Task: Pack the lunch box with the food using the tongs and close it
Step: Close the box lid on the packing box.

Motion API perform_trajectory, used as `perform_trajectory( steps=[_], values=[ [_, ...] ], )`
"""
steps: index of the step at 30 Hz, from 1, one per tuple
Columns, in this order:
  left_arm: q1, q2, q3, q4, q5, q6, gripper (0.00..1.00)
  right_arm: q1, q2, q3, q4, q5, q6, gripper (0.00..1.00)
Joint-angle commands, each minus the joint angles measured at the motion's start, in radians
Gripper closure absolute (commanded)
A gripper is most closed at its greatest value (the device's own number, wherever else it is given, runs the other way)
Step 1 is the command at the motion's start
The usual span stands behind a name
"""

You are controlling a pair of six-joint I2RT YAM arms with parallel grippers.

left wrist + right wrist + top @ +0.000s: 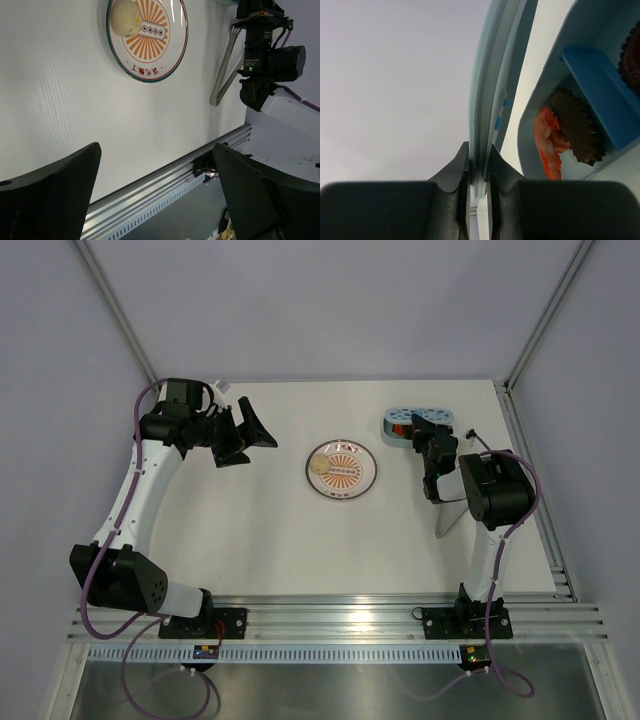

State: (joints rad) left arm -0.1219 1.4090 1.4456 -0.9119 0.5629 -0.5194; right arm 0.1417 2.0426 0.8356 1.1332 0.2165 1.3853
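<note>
The pale-blue lunch box point(393, 426) stands at the back right of the table. Inside it lie red-orange food point(545, 142) and a dark brown piece point(577, 132), beside a blue divider point(595, 85). My right gripper point(479, 160) is shut on the edge of the flat pale-blue lid point(490, 75), which it holds edge-on right beside the box point(527, 135). From above, that gripper point(427, 443) sits over the box's right part, and the lid runs along the box's whole length. The silvery tongs point(447, 515) lie on the table under the right arm. My left gripper point(250, 435) hangs open and empty, far left.
A round white plate with an orange sunburst point(345, 483) sits mid-table with a pale round bun point(319, 464) on its left side. The left wrist view shows the plate point(150, 75), the tongs point(225, 65) and the aluminium rail point(165, 180) at the table's near edge.
</note>
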Motion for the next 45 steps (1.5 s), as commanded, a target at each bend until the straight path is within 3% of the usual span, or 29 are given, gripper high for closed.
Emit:
perform_trajectory(
  steps=[1,16,23,24,27,36,45],
  values=[
    [-0.004,-0.031,-0.007,0.025,-0.003,0.016,0.01,0.015,0.004,-0.024,0.077,0.015,0.017,1.00],
    [-0.004,-0.030,-0.008,0.025,0.000,0.016,0.01,0.016,0.037,-0.033,0.057,0.017,0.055,0.99],
    [-0.005,-0.028,-0.010,0.028,0.005,0.016,0.01,0.016,0.034,-0.046,0.045,0.014,0.069,0.66],
    [-0.005,-0.028,-0.011,0.027,0.003,0.015,0.01,0.016,0.031,-0.047,0.045,0.014,0.070,0.58],
    [-0.007,-0.030,-0.011,0.028,0.008,0.015,0.01,0.016,0.021,-0.053,0.037,0.014,0.075,0.48],
    [-0.010,-0.041,-0.021,0.031,0.012,0.019,0.01,0.016,-0.048,-0.102,0.010,-0.003,0.179,0.37],
    [-0.010,-0.065,-0.047,0.042,0.020,0.016,0.01,0.016,-0.180,-0.110,-0.209,-0.011,0.182,0.23]
  ],
)
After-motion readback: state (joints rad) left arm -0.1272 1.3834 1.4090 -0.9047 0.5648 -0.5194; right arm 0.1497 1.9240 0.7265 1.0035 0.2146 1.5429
